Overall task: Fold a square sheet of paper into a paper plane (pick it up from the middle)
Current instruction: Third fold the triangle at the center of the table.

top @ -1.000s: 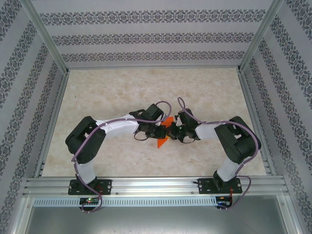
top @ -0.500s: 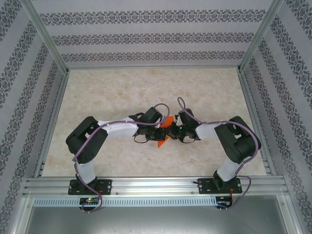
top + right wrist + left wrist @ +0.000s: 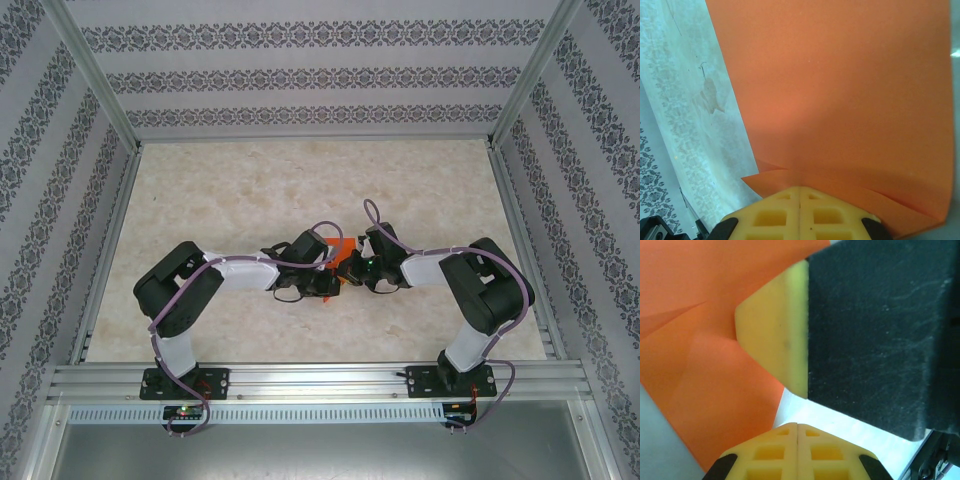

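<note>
Arms: I count two, the left point(image 3: 215, 275) and the right point(image 3: 450, 270), meeting tip to tip over the middle of the table point(image 3: 250, 190).
Grippers: two, one on each arm.
Paper: one orange sheet of paper point(image 3: 345, 250), sitting between the two grippers above the pale marbled top.
Left gripper point(image 3: 797, 427): clenched, the yellow fingers pressed flat together. The sheet runs just beside them, but I cannot tell whether any paper is pinched.
Right gripper point(image 3: 800, 192): clenched on the sheet's lower edge, with paper coming straight out of its fingertips.
Look of the sheet: bright, plain orange and thin. On my left wrist camera it is creased, with overlapping layers and slanted fold lines. On my right wrist camera it is a broad flat face with a doubled strip along the bottom.
Neighbouring finger: one yellow pad of the right gripper lies against the paper in my left wrist view.
</note>
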Robot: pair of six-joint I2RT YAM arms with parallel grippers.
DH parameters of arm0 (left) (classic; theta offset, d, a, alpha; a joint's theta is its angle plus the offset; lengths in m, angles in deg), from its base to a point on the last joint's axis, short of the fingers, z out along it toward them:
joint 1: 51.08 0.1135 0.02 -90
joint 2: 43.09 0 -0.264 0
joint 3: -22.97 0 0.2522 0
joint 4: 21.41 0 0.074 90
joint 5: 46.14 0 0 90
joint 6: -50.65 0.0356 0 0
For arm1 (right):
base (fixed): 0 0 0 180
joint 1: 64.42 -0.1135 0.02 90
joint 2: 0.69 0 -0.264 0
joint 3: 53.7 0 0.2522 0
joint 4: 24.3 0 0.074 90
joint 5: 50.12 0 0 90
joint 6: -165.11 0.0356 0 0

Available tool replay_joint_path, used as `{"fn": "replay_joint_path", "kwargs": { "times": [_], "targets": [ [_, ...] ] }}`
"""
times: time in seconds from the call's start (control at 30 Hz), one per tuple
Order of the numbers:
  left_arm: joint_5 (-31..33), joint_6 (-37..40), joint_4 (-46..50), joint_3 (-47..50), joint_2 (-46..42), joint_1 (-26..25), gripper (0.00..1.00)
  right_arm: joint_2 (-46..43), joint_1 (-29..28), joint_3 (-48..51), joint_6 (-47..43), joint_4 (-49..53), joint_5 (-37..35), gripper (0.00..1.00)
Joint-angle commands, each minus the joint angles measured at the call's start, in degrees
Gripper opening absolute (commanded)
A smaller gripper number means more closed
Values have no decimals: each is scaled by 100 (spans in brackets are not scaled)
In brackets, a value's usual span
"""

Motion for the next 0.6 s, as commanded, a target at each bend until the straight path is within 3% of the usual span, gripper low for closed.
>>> {"fn": "replay_joint_path", "kwargs": {
  "times": [0.0,0.27,0.57],
  "targets": [
    [132,60,207,-282,37,-57,0,163,-47,146,37,146,-255,4],
    [224,-72,130,84,281,-46,0,202,-42,103,-19,237,-289,4],
    [-88,-524,-447,802,172,80,0,233,-43,68,-157,465,-396,4]
  ]
}}
